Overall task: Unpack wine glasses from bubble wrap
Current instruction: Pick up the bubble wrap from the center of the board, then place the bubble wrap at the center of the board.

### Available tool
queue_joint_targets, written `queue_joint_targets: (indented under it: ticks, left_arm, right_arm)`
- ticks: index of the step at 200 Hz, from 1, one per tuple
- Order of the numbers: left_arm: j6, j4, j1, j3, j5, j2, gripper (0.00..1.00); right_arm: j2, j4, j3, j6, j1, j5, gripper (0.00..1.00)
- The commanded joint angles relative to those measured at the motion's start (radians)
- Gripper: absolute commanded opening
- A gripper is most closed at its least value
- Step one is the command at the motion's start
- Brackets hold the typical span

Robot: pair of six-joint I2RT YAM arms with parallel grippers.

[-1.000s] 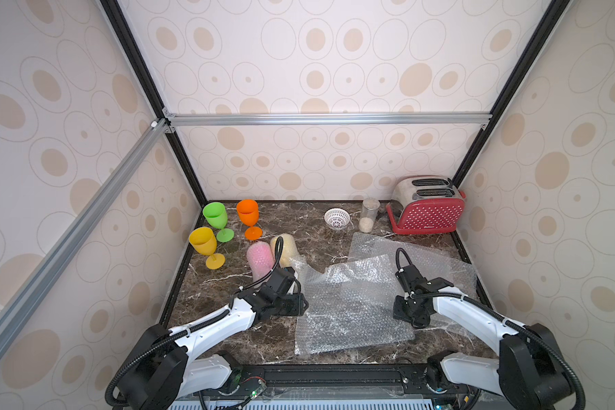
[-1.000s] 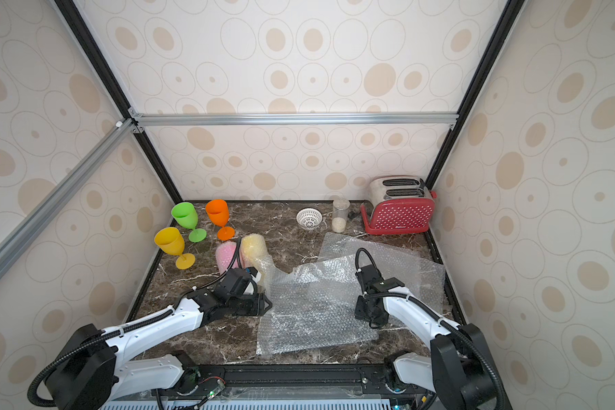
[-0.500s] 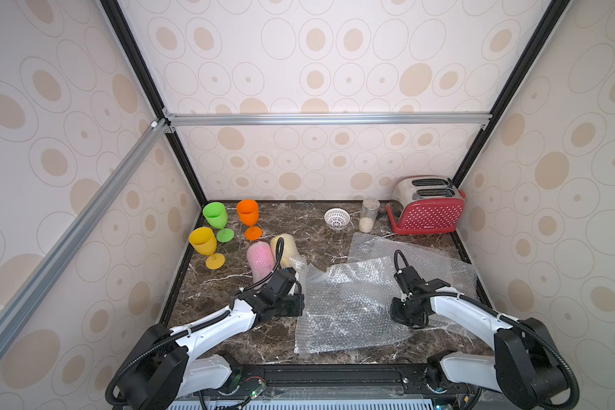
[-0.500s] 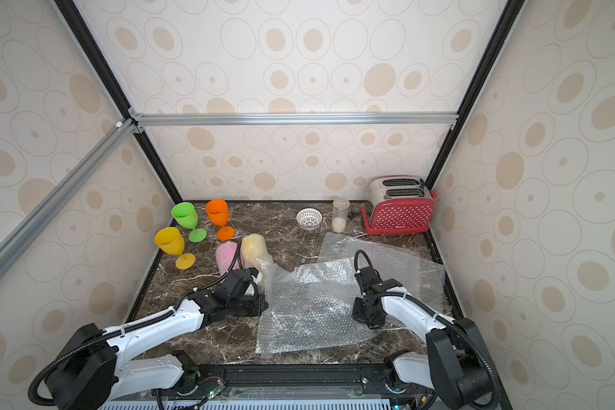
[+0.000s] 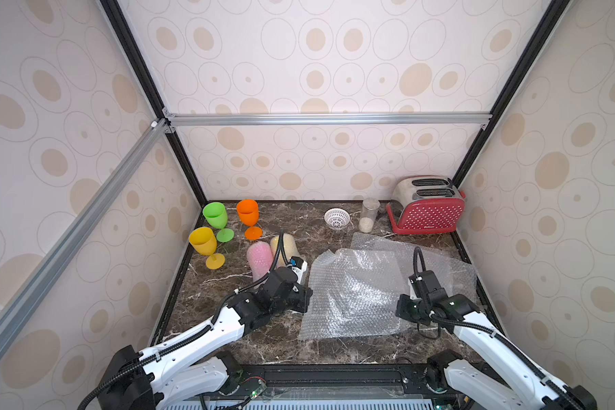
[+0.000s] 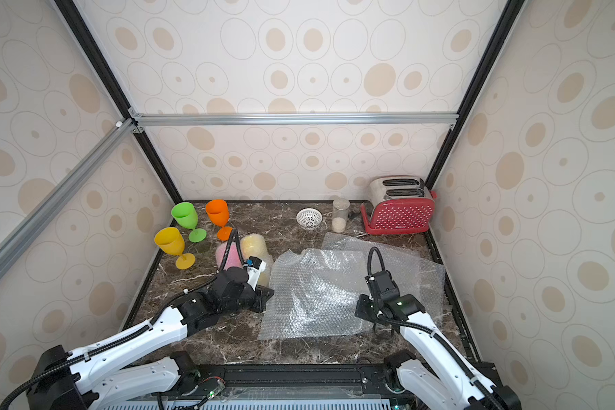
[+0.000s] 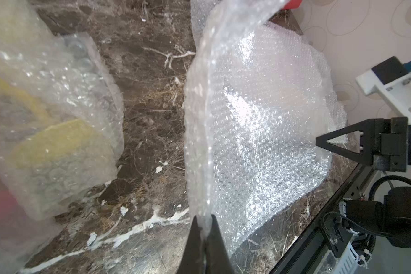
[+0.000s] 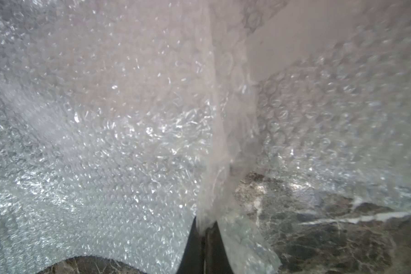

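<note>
Green [image 5: 215,216], orange [image 5: 248,213] and yellow [image 5: 204,241] wine glasses stand unwrapped at the back left. Beside them lie a pink glass [image 5: 260,259] and a yellow glass [image 5: 284,246], each still inside a bubble wrap tube. A large flat bubble wrap sheet [image 5: 355,294] lies mid-table. My left gripper [image 5: 304,301] is shut on its left edge, and the wrist view shows the film pinched between the tips [image 7: 204,219]. At the sheet's right edge my right gripper [image 5: 402,310] is shut on the film too [image 8: 205,225].
A second bubble wrap sheet [image 5: 441,262] lies under the first, toward the right wall. At the back stand a red toaster [image 5: 428,209], a clear jar [image 5: 369,214] and a small white perforated bowl [image 5: 337,218]. A black rail [image 5: 334,372] borders the front.
Both grippers have closed on the opposite edges of the flat sheet. The right gripper has risen slightly, holding the sheet's right edge.
</note>
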Motion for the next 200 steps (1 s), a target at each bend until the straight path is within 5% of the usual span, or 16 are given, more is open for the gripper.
queue_joint_targets:
  ticks: [1, 61, 200]
  left_arm:
    - [0.045, 0.035, -0.018, 0.073, -0.053, 0.015, 0.0]
    - [0.071, 0.138, -0.021, 0.208, -0.056, 0.239, 0.0]
    - [0.03, 0.278, -0.022, 0.518, 0.097, 0.753, 0.0]
  right_arm:
    - [-0.049, -0.071, 0.046, 0.03, 0.004, 0.091, 0.0]
    - [0.012, -0.15, 0.133, 0.018, -0.049, 0.256, 0.0]
    - [0.229, -0.051, 0.182, -0.178, -0.479, 0.201, 0.0]
